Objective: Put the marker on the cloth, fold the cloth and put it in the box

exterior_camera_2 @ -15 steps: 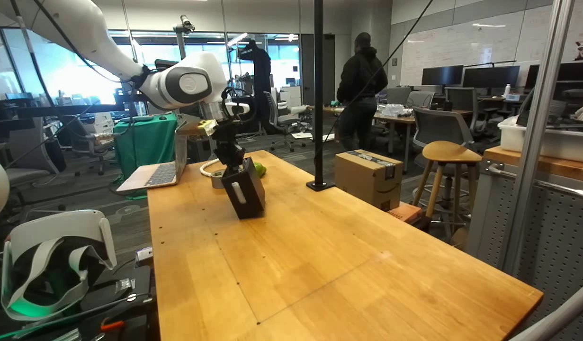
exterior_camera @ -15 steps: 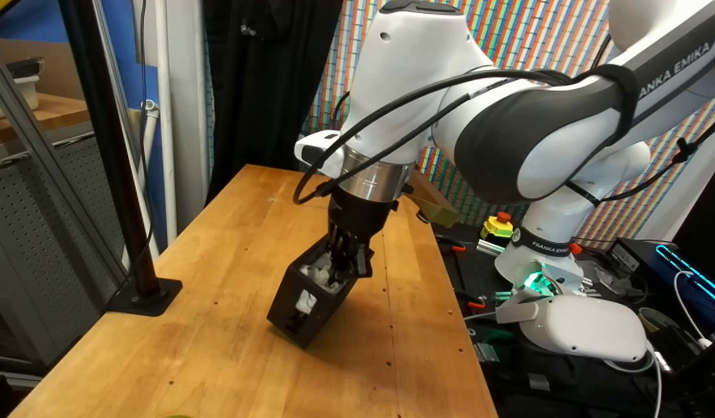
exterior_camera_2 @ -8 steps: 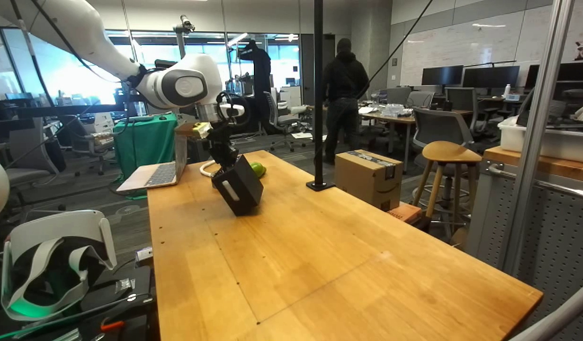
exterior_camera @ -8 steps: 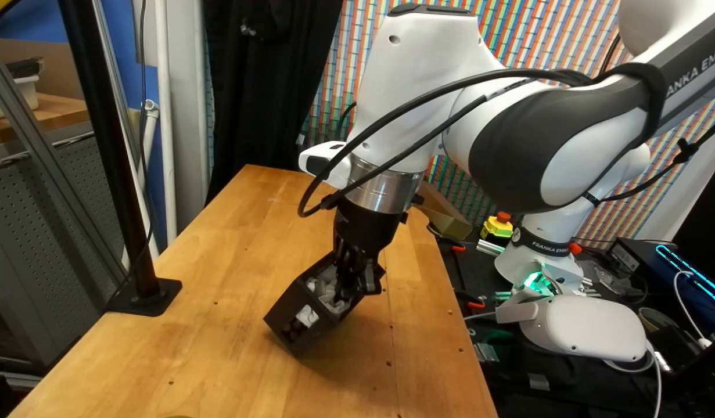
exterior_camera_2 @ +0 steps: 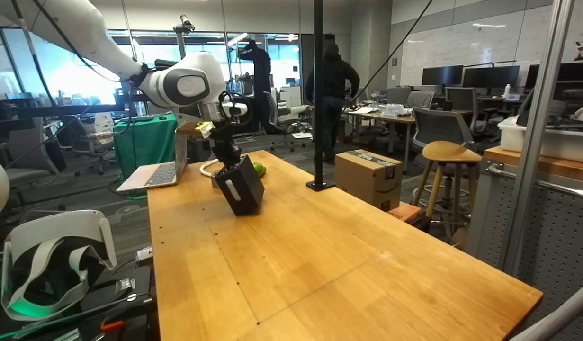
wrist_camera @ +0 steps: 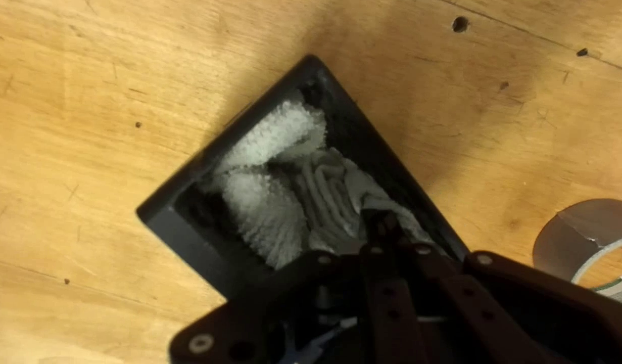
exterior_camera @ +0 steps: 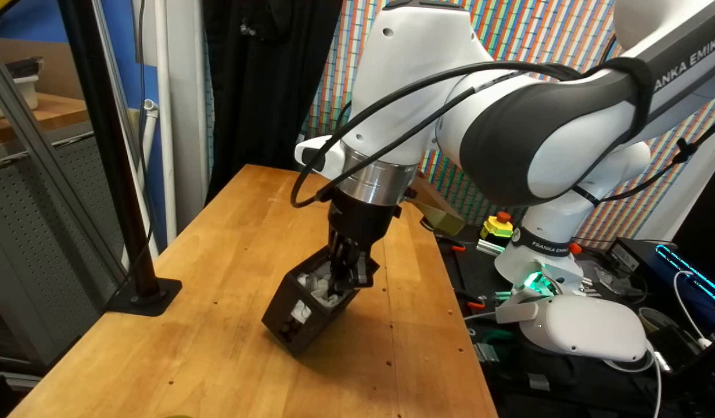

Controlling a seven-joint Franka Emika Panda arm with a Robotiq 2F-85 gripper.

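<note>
Though it opens upward, the box [exterior_camera: 318, 321] leans toward the robot [exterior_camera: 508, 145].

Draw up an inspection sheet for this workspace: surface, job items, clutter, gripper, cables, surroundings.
Surface: wooden table, scattered dark holes and scuffs.
Box: black, tilted on the table in both exterior views.
Cloth: cream, bunched inside the box.
Marker: nothing seen.
Clutter: tape roll, apart from the box; green object, partly behind the box in an exterior view.
Gripper: reaches into the box at the cloth; whether it grips cannot be told.
Cables: black cables running along the arm.
Surroundings: white headset beside the table, open laptop near its edge, person in the background.
</note>
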